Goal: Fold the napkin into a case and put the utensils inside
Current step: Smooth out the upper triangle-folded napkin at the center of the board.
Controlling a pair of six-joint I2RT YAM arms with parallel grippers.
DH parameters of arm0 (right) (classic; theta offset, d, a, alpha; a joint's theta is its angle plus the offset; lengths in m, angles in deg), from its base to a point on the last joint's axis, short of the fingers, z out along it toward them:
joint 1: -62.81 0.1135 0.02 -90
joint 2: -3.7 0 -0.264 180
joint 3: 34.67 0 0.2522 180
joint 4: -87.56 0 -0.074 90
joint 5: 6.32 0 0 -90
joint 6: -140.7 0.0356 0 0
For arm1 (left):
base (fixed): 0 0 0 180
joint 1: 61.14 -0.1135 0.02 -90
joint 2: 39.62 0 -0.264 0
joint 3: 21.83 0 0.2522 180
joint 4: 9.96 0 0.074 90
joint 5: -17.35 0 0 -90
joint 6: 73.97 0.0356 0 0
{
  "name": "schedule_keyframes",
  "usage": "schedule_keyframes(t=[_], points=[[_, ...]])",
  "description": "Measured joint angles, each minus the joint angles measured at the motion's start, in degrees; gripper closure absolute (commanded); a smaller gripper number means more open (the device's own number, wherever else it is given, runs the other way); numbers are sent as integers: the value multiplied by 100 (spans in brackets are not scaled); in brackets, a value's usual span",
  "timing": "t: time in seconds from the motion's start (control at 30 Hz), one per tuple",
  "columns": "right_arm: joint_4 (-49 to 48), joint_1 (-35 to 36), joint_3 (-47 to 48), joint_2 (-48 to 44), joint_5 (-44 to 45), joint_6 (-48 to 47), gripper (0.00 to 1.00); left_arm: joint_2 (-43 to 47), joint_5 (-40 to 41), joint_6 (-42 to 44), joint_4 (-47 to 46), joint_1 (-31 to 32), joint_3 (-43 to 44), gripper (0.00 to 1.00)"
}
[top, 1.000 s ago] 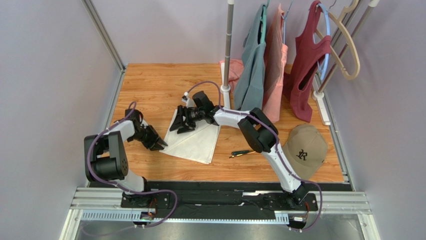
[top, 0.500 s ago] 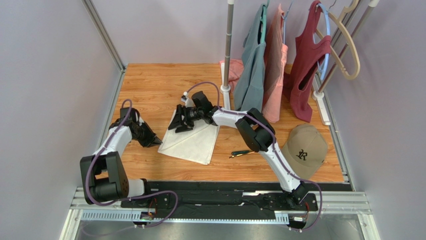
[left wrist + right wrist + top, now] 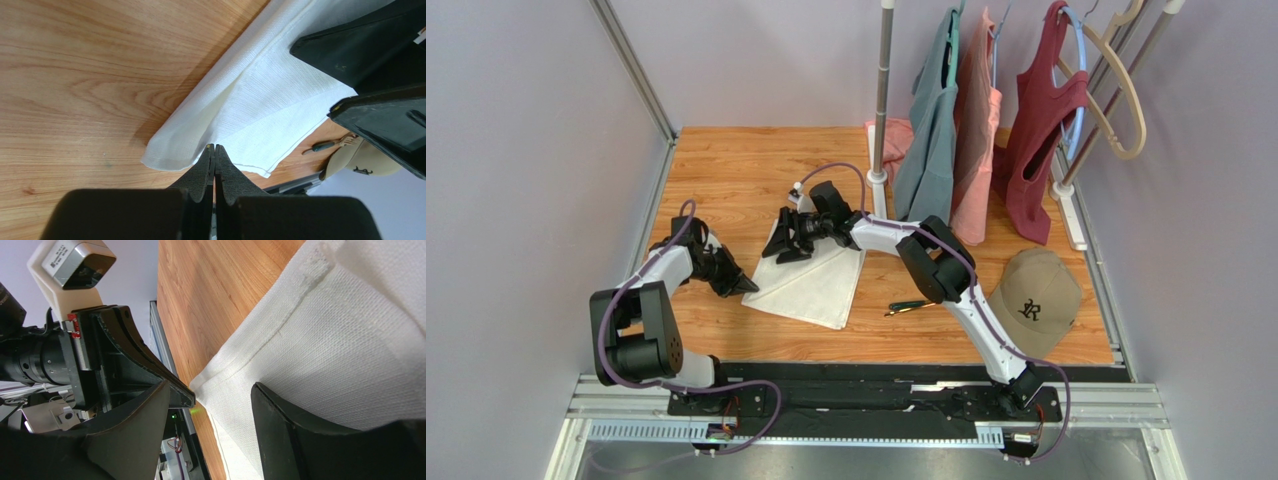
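The white napkin (image 3: 811, 285) lies flat on the wooden table, also seen as the napkin (image 3: 270, 100) and the napkin (image 3: 340, 340) in the wrist views. My left gripper (image 3: 737, 284) is shut on its left edge near the corner, where the cloth bulges up slightly; the left gripper (image 3: 215, 148) shows its tips pressed together. My right gripper (image 3: 786, 246) stands open over the napkin's far corner, and the right gripper (image 3: 210, 390) has cloth between its spread fingers. The utensils (image 3: 911, 306) lie to the right of the napkin, apart from both grippers.
A tan cap (image 3: 1034, 300) sits at the near right. A rack with hanging garments (image 3: 956, 130) and its pole (image 3: 883, 90) stand at the back, with a pink cloth (image 3: 891, 140) at the base. Walls close in left and right.
My left gripper's jaws have closed at the napkin's left edge after a small shift of the arm. The right arm has stayed where it was, open.
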State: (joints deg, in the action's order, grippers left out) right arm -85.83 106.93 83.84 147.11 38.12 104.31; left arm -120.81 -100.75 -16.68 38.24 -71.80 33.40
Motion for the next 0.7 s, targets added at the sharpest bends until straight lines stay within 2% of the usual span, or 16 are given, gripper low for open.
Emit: schedule_keyframes(t=[0.4, 0.57, 0.6, 0.7], points=[[0, -144, 111, 122, -2, 22, 35, -232, 787, -37, -26, -109, -7, 99], [0, -238, 186, 186, -37, 46, 35, -446, 850, -61, -79, -136, -15, 99], [2, -247, 201, 188, -44, 46, 34, -442, 848, -59, -79, -136, -15, 91], [20, -260, 262, 192, -46, 44, 34, -223, 997, -22, -83, -138, -59, 75]])
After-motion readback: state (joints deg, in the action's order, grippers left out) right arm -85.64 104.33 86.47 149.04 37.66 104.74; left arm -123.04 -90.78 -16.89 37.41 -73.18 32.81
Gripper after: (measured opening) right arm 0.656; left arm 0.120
